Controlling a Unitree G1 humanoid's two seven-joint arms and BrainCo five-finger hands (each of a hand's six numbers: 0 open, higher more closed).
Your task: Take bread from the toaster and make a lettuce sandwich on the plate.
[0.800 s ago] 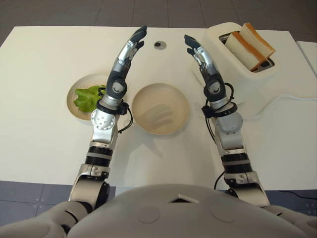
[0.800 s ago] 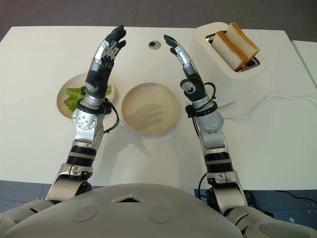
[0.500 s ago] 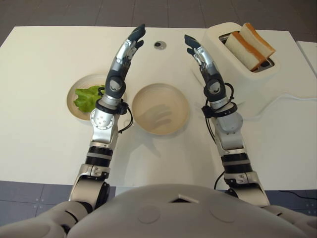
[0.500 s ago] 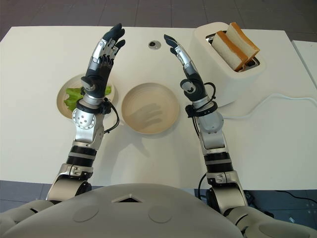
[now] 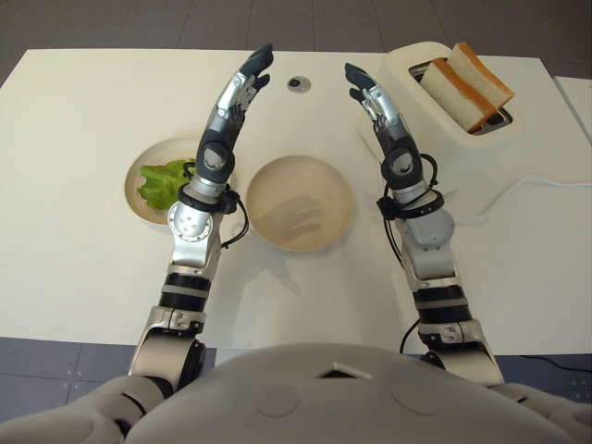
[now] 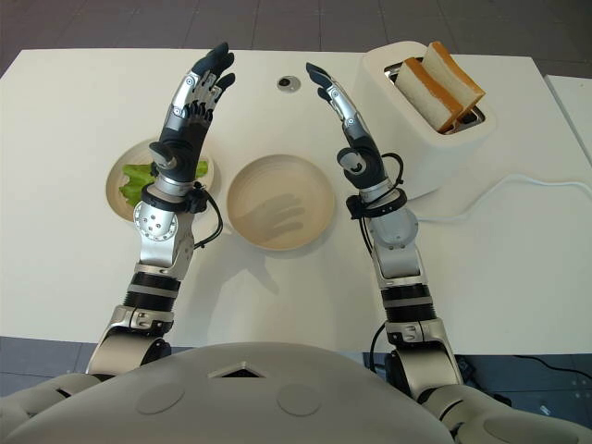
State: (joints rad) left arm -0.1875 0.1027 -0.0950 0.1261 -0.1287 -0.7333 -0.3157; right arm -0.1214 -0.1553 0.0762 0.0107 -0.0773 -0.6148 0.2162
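Note:
A white toaster [image 5: 458,129] stands at the table's back right with two bread slices [image 5: 465,86] sticking up from its slots. An empty cream plate [image 5: 299,202] lies in the middle. Left of it a similar plate [image 5: 141,207] holds green lettuce [image 5: 163,179]. My left hand [image 5: 231,109] is raised above the gap between the two plates, fingers straight, holding nothing. My right hand [image 5: 379,108] is held up between the plate and the toaster, open and empty, a short way left of the toaster's side.
A small round metal fitting [image 5: 298,84] is set in the table near the back edge. A white cable [image 5: 527,190] runs from the toaster to the right. A second white surface [image 5: 578,92] adjoins at the far right.
My left hand has barely moved. The right hand has barely moved.

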